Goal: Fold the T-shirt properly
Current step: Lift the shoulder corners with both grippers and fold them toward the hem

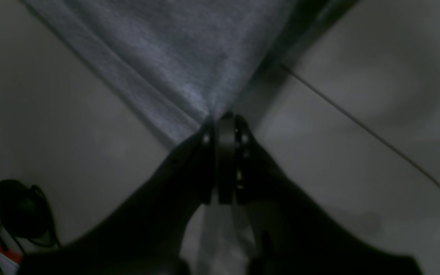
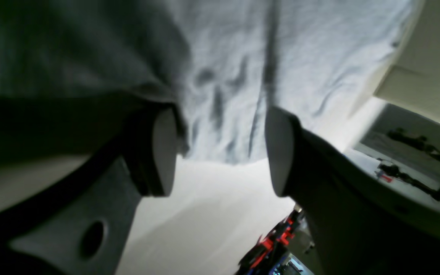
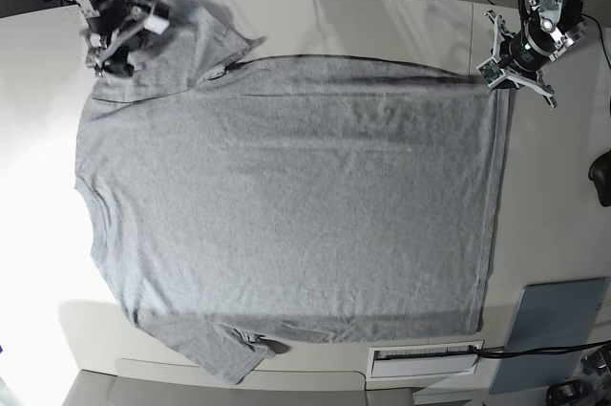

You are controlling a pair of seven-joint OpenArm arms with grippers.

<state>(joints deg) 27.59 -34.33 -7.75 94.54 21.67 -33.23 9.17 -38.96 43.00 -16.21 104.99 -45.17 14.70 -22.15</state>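
The heather-grey T-shirt [image 3: 286,205] lies spread flat on the table, plain side up, neck toward the base view's left. My left gripper [image 3: 497,73] is at the shirt's far right hem corner. In the left wrist view it [image 1: 225,120] is shut on that corner of fabric [image 1: 174,65], which stretches away from it. My right gripper [image 3: 115,43] is over the far left sleeve. In the right wrist view it [image 2: 222,152] is open, with shirt fabric [image 2: 243,76] just beyond the pads [image 2: 164,152] and a fold lying against the left finger.
A flat grey-blue pad [image 3: 554,330] lies at the near right corner. A white slotted plate [image 3: 425,360] sits at the near edge. A black object [image 3: 601,177] is at the right edge. Cables run along the far edge.
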